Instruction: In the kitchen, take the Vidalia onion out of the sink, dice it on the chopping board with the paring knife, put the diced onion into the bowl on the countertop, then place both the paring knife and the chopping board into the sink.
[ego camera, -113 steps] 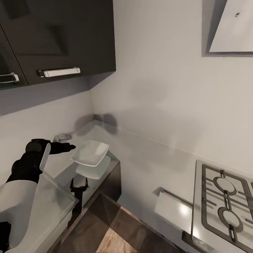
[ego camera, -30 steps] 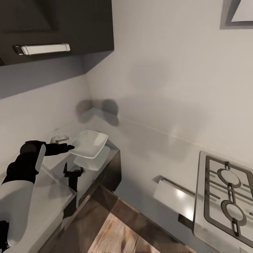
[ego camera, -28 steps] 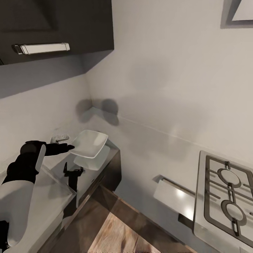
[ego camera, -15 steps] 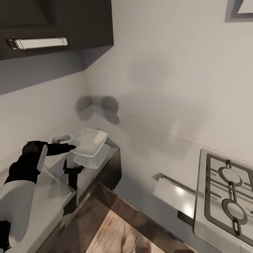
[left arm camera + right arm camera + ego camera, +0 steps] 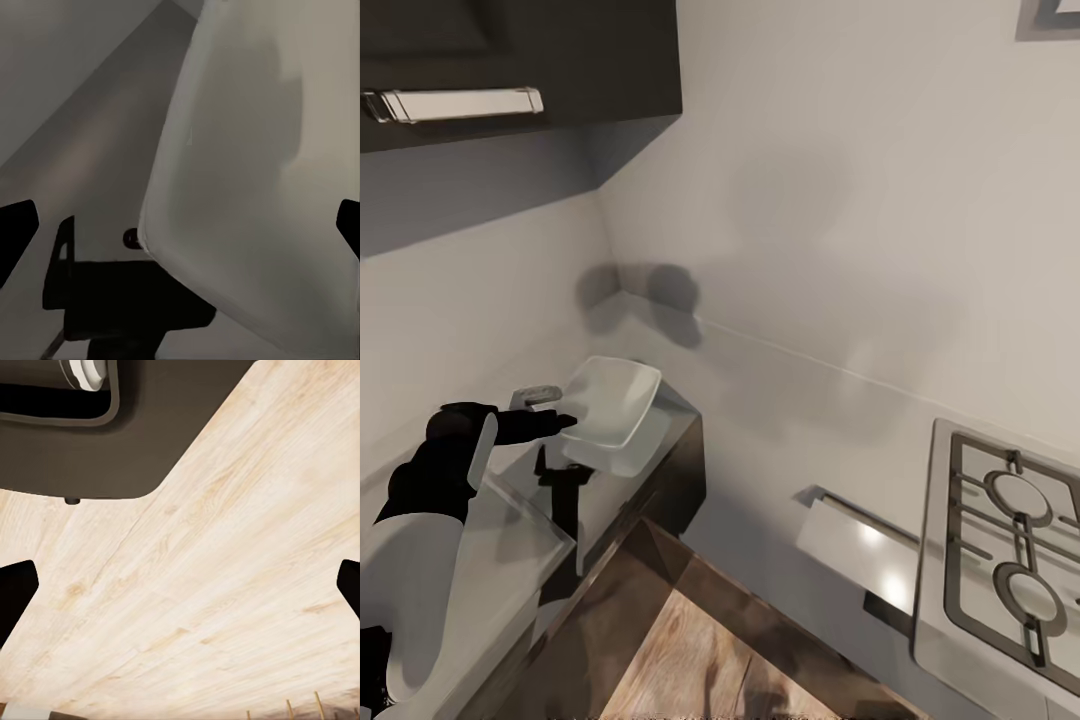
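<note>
Left gripper [image 5: 565, 421] open at bowl [image 5: 611, 401] rim; bowl stands on countertop [image 5: 780, 420].

White bowl [image 5: 255, 187] close, dark fingertips [image 5: 16, 229] flanking edges.

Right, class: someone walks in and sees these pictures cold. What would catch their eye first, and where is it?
First, the white shallow squarish bowl standing at the tip of the robot's black left gripper, on the glossy grey countertop near the wall corner. Next, the steel hob with round burner rings at the head view's lower right. The right wrist view looks at the pale wood floor.
</note>
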Controlling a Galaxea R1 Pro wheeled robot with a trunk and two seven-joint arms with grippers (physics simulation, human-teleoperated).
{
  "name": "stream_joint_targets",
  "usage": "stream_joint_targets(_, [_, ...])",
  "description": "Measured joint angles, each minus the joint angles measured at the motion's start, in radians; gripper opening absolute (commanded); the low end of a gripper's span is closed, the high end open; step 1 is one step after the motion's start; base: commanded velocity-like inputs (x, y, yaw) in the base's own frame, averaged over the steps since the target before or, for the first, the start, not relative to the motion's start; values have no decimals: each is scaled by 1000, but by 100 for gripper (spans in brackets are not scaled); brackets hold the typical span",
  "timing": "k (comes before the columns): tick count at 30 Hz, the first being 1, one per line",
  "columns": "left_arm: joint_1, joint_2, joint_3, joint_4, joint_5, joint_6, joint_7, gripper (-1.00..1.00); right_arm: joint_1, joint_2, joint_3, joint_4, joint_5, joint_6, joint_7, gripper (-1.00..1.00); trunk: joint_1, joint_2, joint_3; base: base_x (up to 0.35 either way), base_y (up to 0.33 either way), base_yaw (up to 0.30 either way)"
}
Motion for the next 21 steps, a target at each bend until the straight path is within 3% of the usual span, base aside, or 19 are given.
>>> stream_joint_targets(13, [0,1,0,-3,-2,0,0,100,0,0,0,0,0,0,0,100,0,0,-10,0,0,0])
stream_joint_targets(14, [0,1,0,-5,-1,0,0,-100,0,0,0,0,0,0,0,100,0,0,-10,0,0,0])
stream_joint_targets(21, [0,1,0,0,10,2,0,-100,0,0,0,0,-1,0,0,100,0,0,-10,0,0,0])
